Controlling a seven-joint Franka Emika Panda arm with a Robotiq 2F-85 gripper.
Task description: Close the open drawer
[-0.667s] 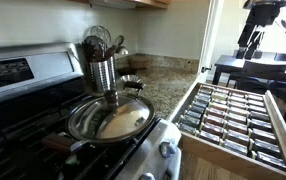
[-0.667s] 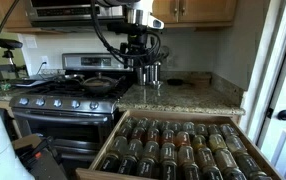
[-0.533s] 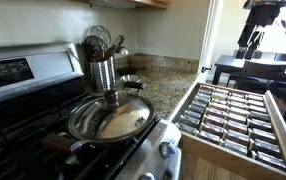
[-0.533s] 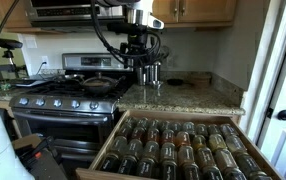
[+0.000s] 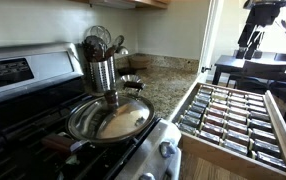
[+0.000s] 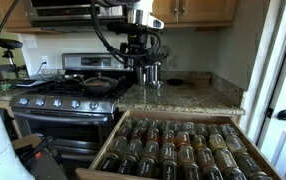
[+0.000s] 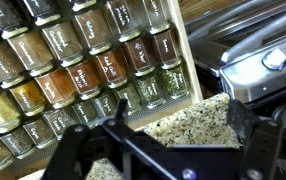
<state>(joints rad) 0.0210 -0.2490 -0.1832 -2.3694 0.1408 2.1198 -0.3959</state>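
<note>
The drawer (image 6: 113, 141) is pulled out wide under the granite counter. Its pale wooden sides frame rows of spice jars; it also shows in an exterior view (image 5: 190, 96) and in the wrist view (image 7: 186, 62). My gripper (image 6: 143, 58) hangs high above the drawer, in front of the counter and next to the stove. In the wrist view its black fingers (image 7: 173, 128) are spread apart with only granite between them. It holds nothing and is apart from the drawer.
A gas stove (image 6: 68, 100) with a steel pan (image 5: 111, 118) stands beside the drawer. A utensil holder (image 5: 101, 68) and a small pot (image 5: 131, 82) sit on the granite counter (image 6: 178, 97). A white door (image 6: 283, 80) is close to the drawer's side.
</note>
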